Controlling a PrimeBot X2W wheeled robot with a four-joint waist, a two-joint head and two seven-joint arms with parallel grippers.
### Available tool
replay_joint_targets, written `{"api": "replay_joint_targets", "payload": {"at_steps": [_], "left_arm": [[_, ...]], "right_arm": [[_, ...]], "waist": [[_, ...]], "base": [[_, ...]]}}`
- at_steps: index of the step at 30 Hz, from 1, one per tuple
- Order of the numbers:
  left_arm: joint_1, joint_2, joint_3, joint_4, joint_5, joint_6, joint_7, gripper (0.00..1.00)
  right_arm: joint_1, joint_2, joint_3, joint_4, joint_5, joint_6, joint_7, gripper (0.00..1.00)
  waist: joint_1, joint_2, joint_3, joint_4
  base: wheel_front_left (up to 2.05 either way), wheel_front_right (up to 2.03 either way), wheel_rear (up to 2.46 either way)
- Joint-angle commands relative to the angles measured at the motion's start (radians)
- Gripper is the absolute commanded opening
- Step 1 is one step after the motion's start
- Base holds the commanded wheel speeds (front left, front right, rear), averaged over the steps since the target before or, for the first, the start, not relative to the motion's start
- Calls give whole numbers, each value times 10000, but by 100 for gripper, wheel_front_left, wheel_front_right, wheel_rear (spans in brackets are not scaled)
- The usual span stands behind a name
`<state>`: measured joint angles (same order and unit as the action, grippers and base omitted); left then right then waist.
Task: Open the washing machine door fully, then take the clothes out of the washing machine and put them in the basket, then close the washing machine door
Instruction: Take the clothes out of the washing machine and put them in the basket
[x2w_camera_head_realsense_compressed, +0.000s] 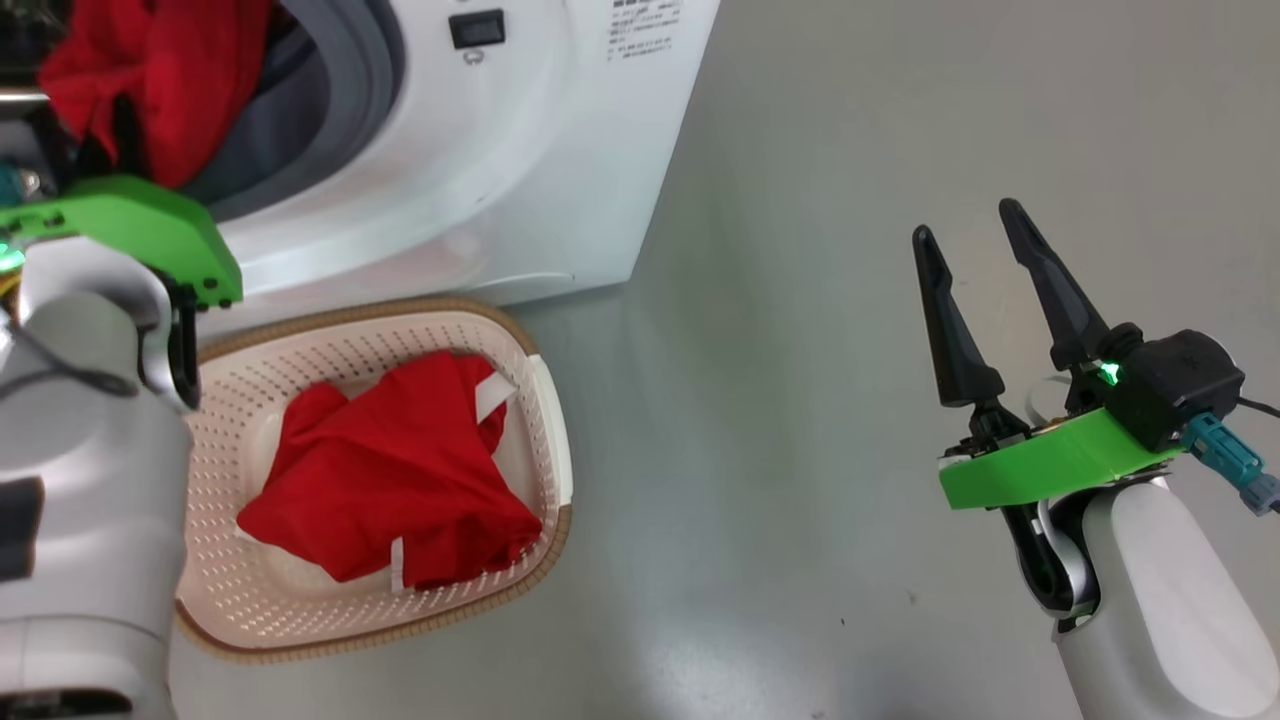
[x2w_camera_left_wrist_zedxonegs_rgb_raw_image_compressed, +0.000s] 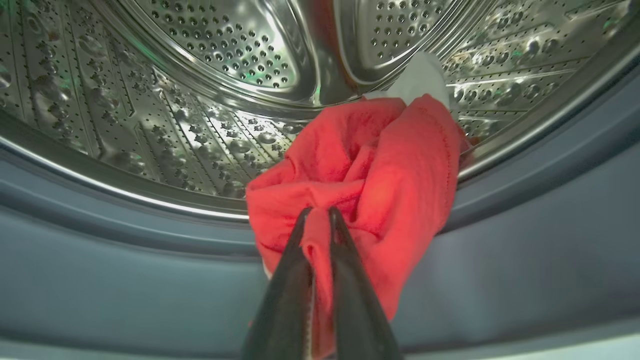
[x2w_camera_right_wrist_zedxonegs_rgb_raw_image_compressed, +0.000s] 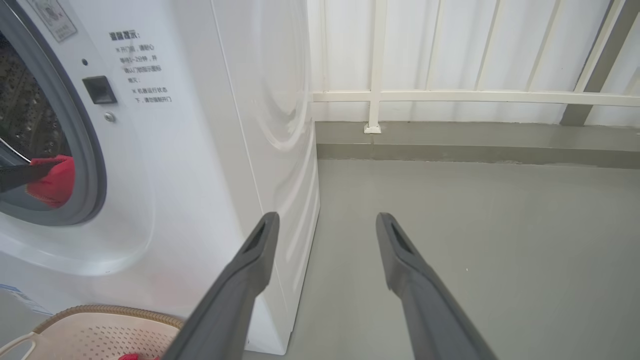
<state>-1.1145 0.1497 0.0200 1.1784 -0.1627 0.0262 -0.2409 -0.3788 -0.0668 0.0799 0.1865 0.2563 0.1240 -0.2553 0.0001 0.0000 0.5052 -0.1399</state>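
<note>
- Dark fingers (x2w_camera_left_wrist_zedxonegs_rgb_raw_image_compressed: 292, 290) of the left claw (x2w_camera_left_wrist_zedxonegs_rgb_raw_image_compressed: 320, 212) are pressing together on a fold of the red garment (x2w_camera_left_wrist_zedxonegs_rgb_raw_image_compressed: 380, 165), pinching the cloth between them at the mouth of the washing machine (x2w_camera_head_realsense_compressed: 480, 180).
- This red garment is bunching up just beyond the left claw's tips and is draping down on both sides of the fingers, over the grey rubber seal (x2w_camera_left_wrist_zedxonegs_rgb_raw_image_compressed: 125, 280).
- A white piece of cloth (x2w_camera_left_wrist_zedxonegs_rgb_raw_image_compressed: 420, 75) is peeking out past the far end of the red garment, farther from the left claw, against the steel perforated drum (x2w_camera_left_wrist_zedxonegs_rgb_raw_image_compressed: 200, 75).
- In the head view the left claw is reaching into the washing machine's uncovered opening, with its green wrist plate (x2w_camera_head_realsense_compressed: 130, 225) sitting just outside the opening.
- The basket (x2w_camera_head_realsense_compressed: 545, 400) is sitting on the grey floor (x2w_camera_head_realsense_compressed: 800, 400) below the left arm, close against the washer's front; whether the two are touching I cannot tell.
- A second red garment (x2w_camera_head_realsense_compressed: 400, 470) with white trim is lying crumpled inside the basket.
- The right claw (x2w_camera_head_realsense_compressed: 964, 218) is hovering over the floor, well apart from the left claw, with its two fingers spread wide and nothing between them.
- In the right wrist view, the washer's white corner is standing just left of the right claw, the basket's brown rim is showing at its lower left, and a white railing (x2w_camera_right_wrist_zedxonegs_rgb_raw_image_compressed: 450, 95) is running across well ahead of its tips.
</note>
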Motion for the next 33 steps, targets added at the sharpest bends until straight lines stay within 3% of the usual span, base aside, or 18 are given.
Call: {"api": "replay_joint_targets", "payload": {"at_steps": [1, 19, 33], "left_arm": [[277, 490, 193, -334, -133, -38, -125, 0], [4209, -241, 789, -5623, -266, -289, -207, 0], [6508, -792, 694, -8387, -177, -254, -208, 0]], "right_arm": [[144, 13, 182, -194, 112, 67, -65, 100], [844, -108, 26, -16, 47, 67, -65, 100], [1589, -99, 19, 156, 60, 67, -65, 100]], "waist": [[-1, 0, -175, -5], [-1, 0, -1862, 409], [-1, 0, -3289, 763]], "base": [[0, 0, 0], [0, 0, 0], [0, 0, 0]]}}
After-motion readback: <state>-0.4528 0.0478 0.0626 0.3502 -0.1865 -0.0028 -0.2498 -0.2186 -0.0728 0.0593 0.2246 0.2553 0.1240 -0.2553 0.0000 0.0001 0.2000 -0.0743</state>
